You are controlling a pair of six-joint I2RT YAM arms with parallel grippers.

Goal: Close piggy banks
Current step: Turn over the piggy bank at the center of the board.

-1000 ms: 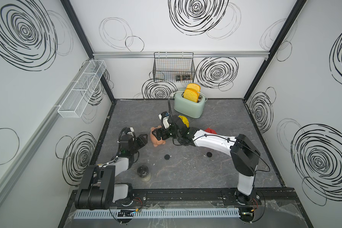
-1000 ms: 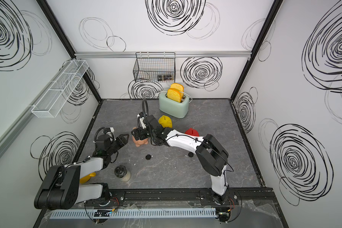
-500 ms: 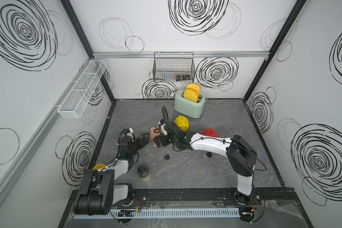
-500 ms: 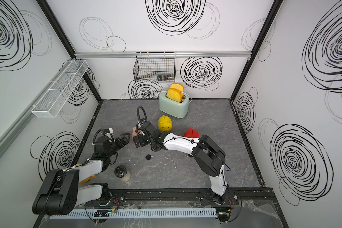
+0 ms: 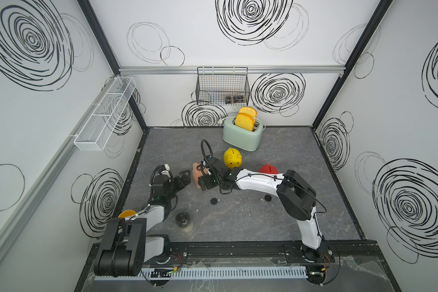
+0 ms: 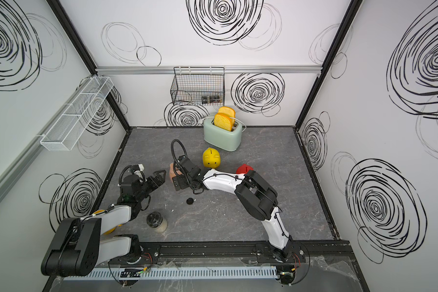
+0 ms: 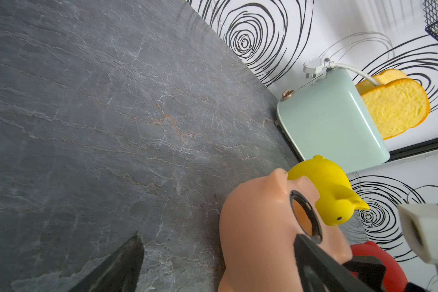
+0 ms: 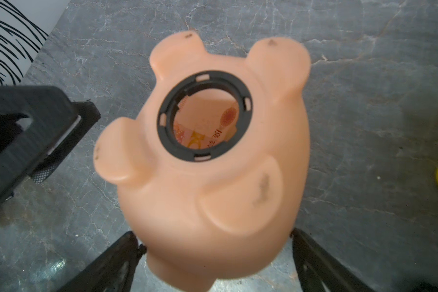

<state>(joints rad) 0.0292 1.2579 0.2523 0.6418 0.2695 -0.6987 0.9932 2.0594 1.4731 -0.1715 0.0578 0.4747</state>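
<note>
The pale pink piggy bank [image 8: 213, 177] [image 5: 195, 171] lies belly-up on the grey floor. Its black-ringed belly hole [image 8: 204, 116] is uncovered and a banknote shows inside. My right gripper [image 8: 214, 237] [image 5: 200, 177] is open, a finger on each side of its head end. My left gripper [image 7: 218, 237] [image 5: 184, 177] is open just left of the pig, one finger [image 8: 36, 131] beside it. The yellow piggy bank [image 5: 233, 158] [image 7: 324, 184] and the red one [image 5: 268, 169] [image 6: 243, 168] stand behind. Two black round plugs [image 5: 214, 201] [image 5: 267, 198] lie on the floor.
A mint-green toaster [image 5: 243, 135] with bread slices stands at the back wall. A dark-lidded jar [image 5: 183, 220] and a yellow mug [image 5: 127, 213] sit near the left arm's base. A wire basket [image 5: 223, 86] and a white rack [image 5: 104, 113] hang on the walls.
My left gripper's jaws have spread wide. My right wrist has dropped toward the front, uncovering the yellow pig, and its jaws have widened. The pink pig has stayed in place.
</note>
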